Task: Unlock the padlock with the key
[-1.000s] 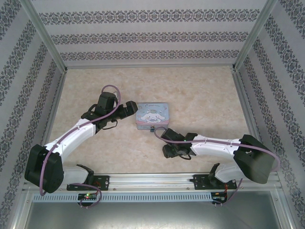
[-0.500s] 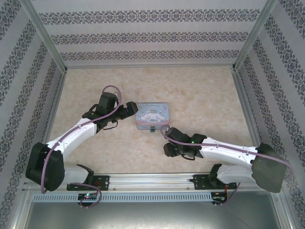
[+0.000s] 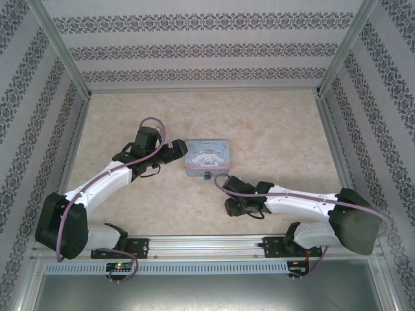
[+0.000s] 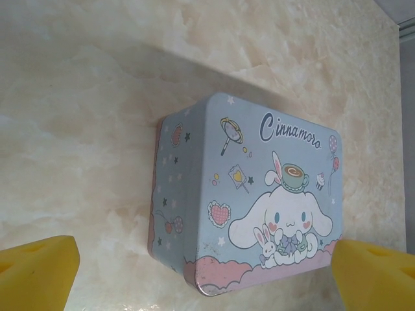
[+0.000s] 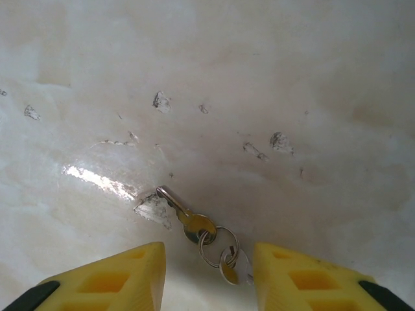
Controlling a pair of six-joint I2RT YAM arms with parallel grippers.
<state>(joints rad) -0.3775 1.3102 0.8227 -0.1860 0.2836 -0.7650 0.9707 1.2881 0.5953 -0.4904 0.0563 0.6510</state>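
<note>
The right gripper [image 5: 207, 285] hangs partly open and empty over the bench [image 5: 272, 71]; the key [image 5: 183, 217], on a ring [image 5: 217, 249], lies flat just ahead of its fingers; the padlock [image 3: 207, 175] sits at the near edge of the tin [image 4: 259, 194]; the left gripper [image 3: 178, 150] gapes empty beside that tin.

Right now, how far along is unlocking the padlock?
Nothing looks done: the key lies on the table, away from the padlock at the near side of the tin. In hand: the open right claw hovers over the key. Remaining: grasp it, insert, turn.
</note>
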